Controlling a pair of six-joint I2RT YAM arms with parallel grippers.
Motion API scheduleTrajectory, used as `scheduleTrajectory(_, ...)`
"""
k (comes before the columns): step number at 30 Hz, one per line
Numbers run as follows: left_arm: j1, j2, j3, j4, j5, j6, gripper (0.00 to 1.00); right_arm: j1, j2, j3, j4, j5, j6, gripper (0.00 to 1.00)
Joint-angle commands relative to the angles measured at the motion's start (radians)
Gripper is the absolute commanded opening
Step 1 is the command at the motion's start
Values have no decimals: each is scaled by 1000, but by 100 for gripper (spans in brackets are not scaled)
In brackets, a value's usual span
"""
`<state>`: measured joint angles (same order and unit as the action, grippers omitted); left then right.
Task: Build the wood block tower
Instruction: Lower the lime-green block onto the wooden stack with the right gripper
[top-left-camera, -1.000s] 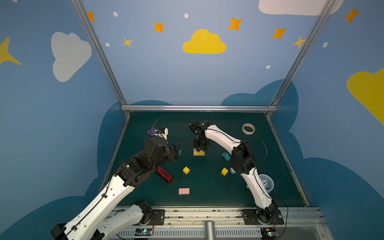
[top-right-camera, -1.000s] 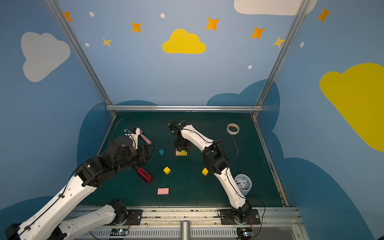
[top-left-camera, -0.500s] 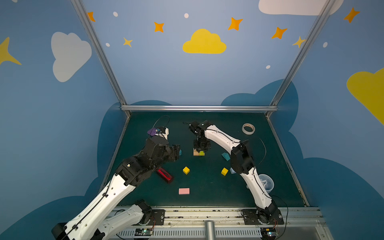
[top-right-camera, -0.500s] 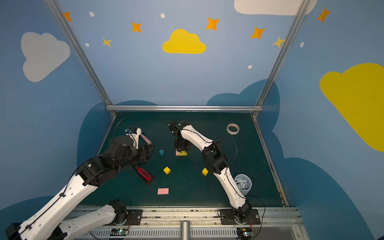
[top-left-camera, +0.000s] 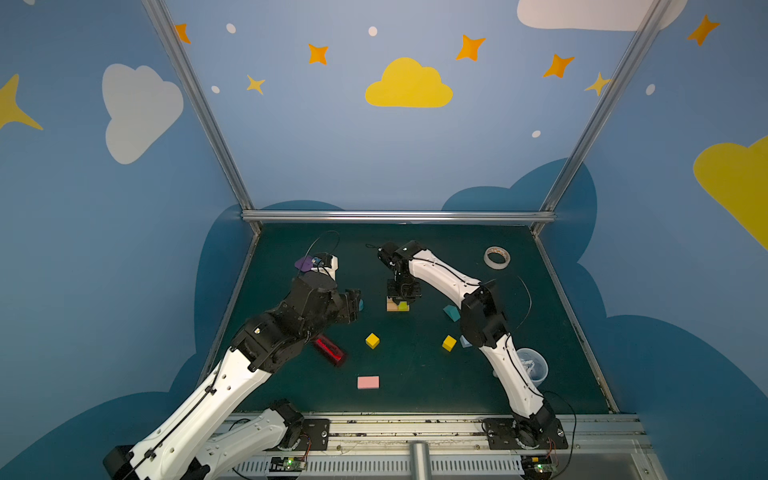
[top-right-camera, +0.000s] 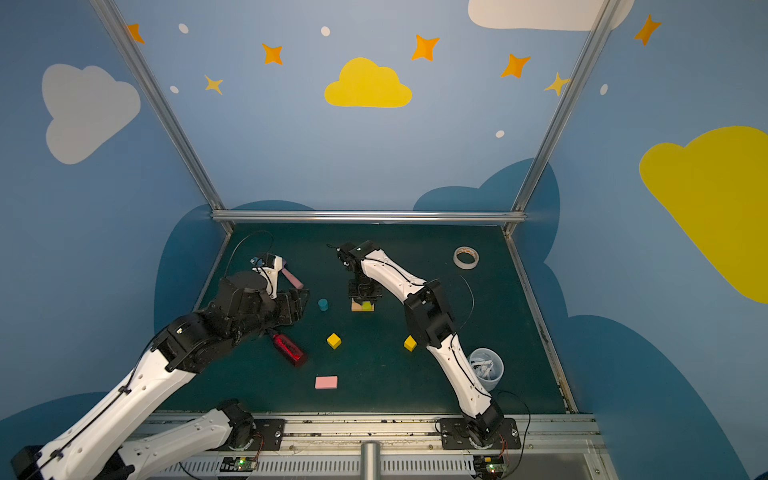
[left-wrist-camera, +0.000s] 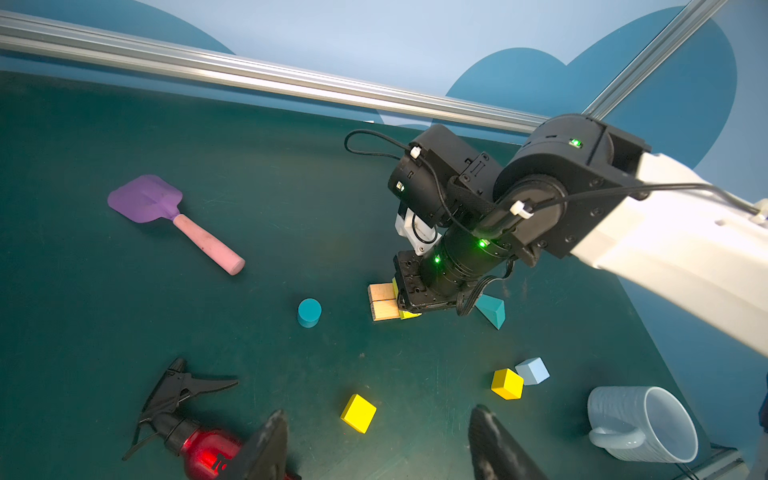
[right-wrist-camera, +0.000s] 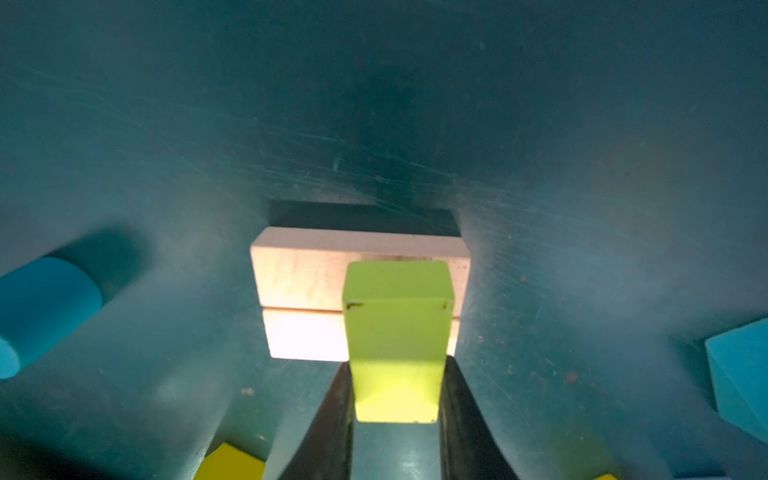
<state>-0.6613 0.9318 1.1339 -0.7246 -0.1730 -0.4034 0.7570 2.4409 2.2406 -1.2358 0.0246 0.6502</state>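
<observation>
Right gripper (right-wrist-camera: 397, 365) tight on smooth lime slab (right-wrist-camera: 397, 316) over two grainy tan bars (right-wrist-camera: 303, 286); left gripper (left-wrist-camera: 378, 415) agape, empty.

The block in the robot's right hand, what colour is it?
Lime green. The block shows best in the right wrist view.

Both top views sit high over the near edge of the table (top-left-camera: 415, 399) and look down toward the back wall (top-left-camera: 374, 166) from far off; they share nearly the whole scene. The left wrist view looks out ahead of the left gripper (left-wrist-camera: 378, 415), across the table at middle distance, onto the right gripper (left-wrist-camera: 409, 303). The right wrist view looks out between the right gripper's jaws, very near, onto the lime slab (right-wrist-camera: 397, 324) and tan bars (right-wrist-camera: 299, 291), which the other three views show small.
</observation>
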Motion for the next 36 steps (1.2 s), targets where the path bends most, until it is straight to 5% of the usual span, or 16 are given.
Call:
scheduleTrajectory(1,4,-7,10,-18,-2,4,69,-5,17,25,-27,5,8,8)
scheduleTrajectory(36,6,-27,-3,-18,-5,-8,69,-8,27,25,-20,-9,11,23)
